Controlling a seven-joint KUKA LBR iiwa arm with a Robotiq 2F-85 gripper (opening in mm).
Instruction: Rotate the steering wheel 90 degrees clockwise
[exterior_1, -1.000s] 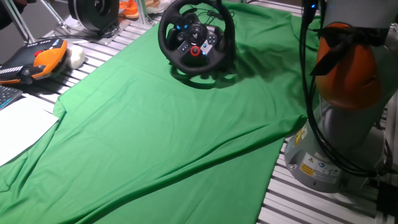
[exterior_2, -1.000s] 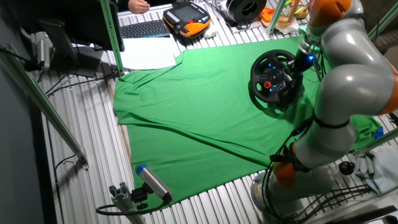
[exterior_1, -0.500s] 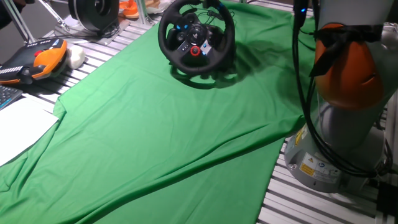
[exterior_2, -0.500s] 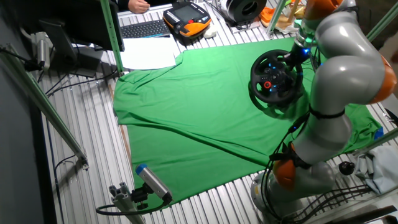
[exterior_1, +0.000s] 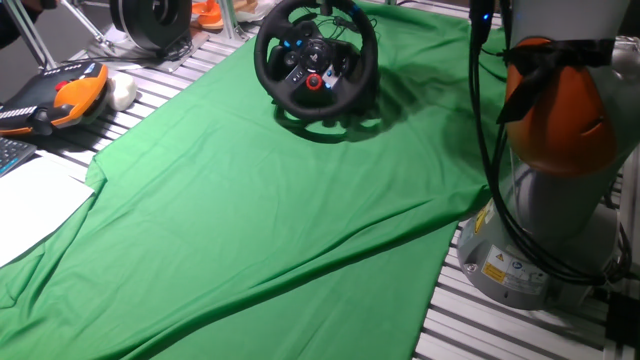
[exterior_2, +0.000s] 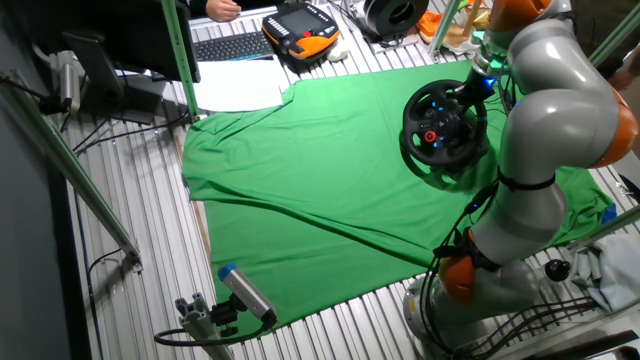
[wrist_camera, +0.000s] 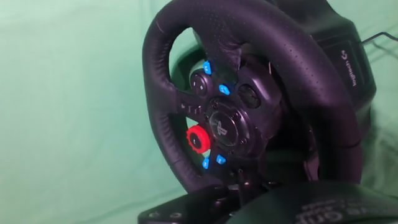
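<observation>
One steering wheel fills the hand view — rim close before the gripper, on green cloth; the jaws are closed.

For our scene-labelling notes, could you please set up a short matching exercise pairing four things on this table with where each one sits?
Things:
1. black round racing wheel with a red knob
2. orange and black handheld controller
3. white sheet of paper
4. grey and orange robot arm base

Places, in the one fixed view:
A. bare metal slats, upper left
B. right edge of the green cloth
C. far end of the cloth, top centre
D. left edge, beside the cloth's corner

Pairs: 1-C, 2-A, 3-D, 4-B
</observation>
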